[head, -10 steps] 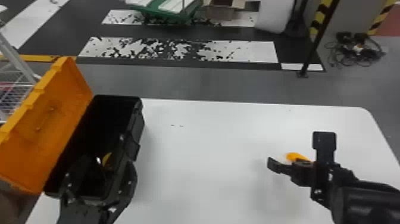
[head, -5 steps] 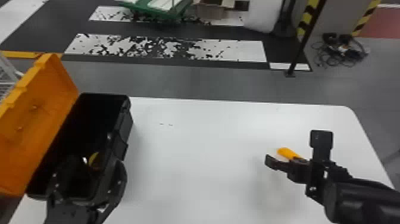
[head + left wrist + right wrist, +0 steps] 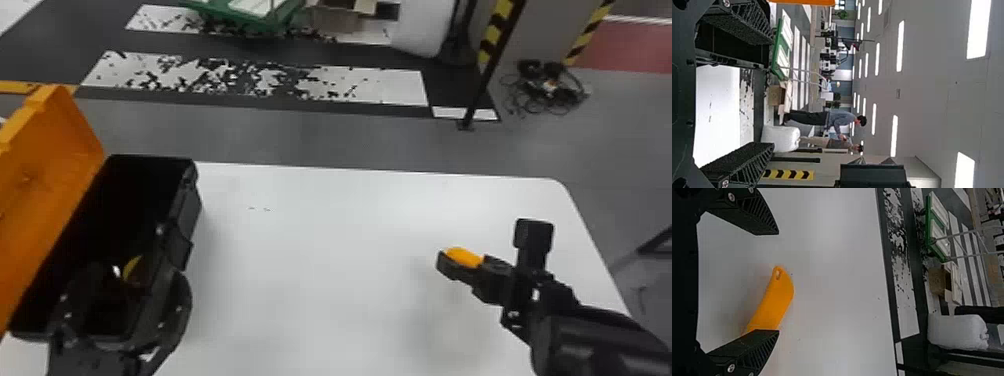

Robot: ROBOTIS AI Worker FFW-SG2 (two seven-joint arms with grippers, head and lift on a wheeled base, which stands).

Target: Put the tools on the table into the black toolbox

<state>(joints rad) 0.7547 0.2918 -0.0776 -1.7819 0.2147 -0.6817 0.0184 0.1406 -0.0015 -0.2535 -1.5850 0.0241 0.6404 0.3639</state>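
head view: the left gripper [image 3: 772, 92], fingers spread and empty, sits at the near end of the black toolbox [image 3: 194, 212]; any sideways swing there might nudge the box or its orange lid [image 3: 45, 190]; the right gripper [image 3: 778, 282], also unclenched and grasping nothing, has its 2 fingers about the orange tool [image 3: 774, 301], toward the right edge of the worktop [image 3: 320, 280]; the tool lies aslant, close to 1 finger, so closing could skew it or pinch it badly; the toolbox stands open by the worktop's left edge, a yellow item [image 3: 132, 267] inside, too dark to identify
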